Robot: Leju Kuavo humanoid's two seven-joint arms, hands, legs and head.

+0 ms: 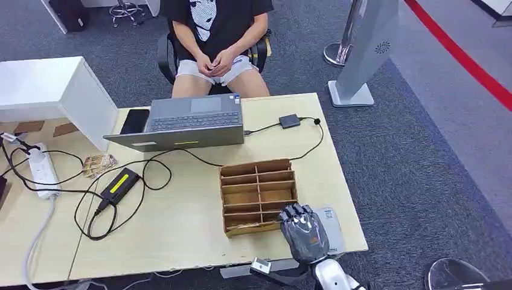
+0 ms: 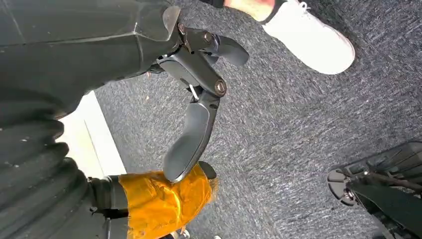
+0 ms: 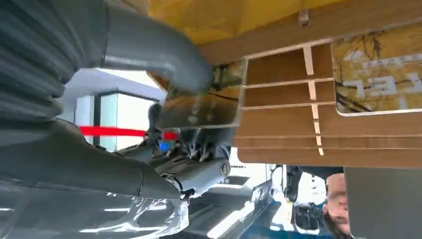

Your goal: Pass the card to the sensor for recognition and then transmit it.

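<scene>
A wooden organizer with several slots stands on the right half of the table. My right hand is at its near right corner, fingers curled down over the front slot. In the right wrist view the thumb and the dark fingers pinch a glossy card at the edge of the organizer. Another card lies in a slot further along. A flat grey sensor pad lies on the table just right of the hand, partly hidden by it. My left hand hangs over the carpet, holding nothing.
A person sits behind the table, hands in lap. On the table are a laptop, a phone, a small black box on a cable, a power brick, a power strip and loose cables. A white box stands at the left.
</scene>
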